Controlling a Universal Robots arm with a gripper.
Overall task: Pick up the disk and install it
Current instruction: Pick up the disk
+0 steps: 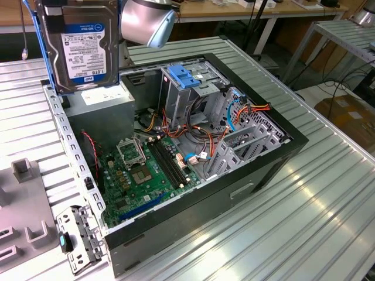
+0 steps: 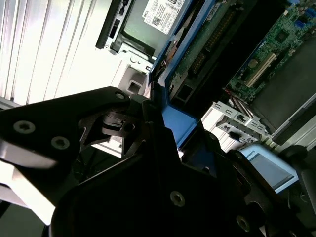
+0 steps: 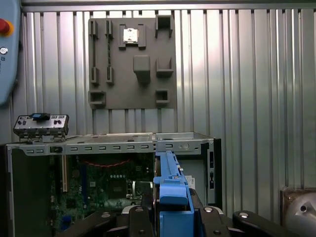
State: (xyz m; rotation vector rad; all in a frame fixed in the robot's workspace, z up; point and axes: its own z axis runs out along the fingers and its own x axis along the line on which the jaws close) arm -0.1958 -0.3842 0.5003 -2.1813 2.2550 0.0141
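Now, disk (image 1: 82, 44) in the exterior view: upright, label facing the camera, raised clear of the open computer case (image 1: 293, 140), at the exterior view's left.
Gripper (image 3: 173, 210) in the first wrist view: fingers (image 3: 140, 217) closed tight on the disk's blue carrier rail, above the motherboard (image 3: 108, 187).
Gripper in the second wrist view: dark fingers pinching the same blue rail, the case beyond.
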